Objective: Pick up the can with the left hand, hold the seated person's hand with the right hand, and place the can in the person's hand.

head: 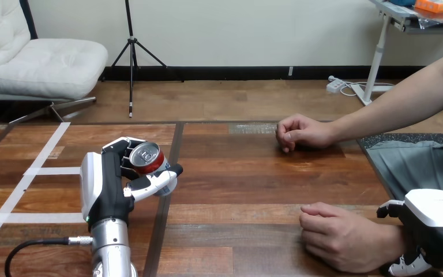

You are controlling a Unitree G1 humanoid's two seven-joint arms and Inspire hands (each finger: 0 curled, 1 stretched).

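The left hand (111, 187) has its fingers and thumb wrapped round a red can (147, 158) over the left part of the table (236, 184). At the lower right, the right hand (435, 222) clasps the wrist (387, 242) of the person's nearer hand (337, 236), which rests palm down on the wood. The person's farther hand (300, 133) lies loosely closed farther back on the table.

Illumination bright and even, from above. The wooden table (254, 190) carries a soft sheen, no hard glare. A short, soft shadow lies beneath the person's far hand (300, 131). The lid of the can (147, 156) shows a pale highlight. White shells on the left hand (91, 183) read bright.
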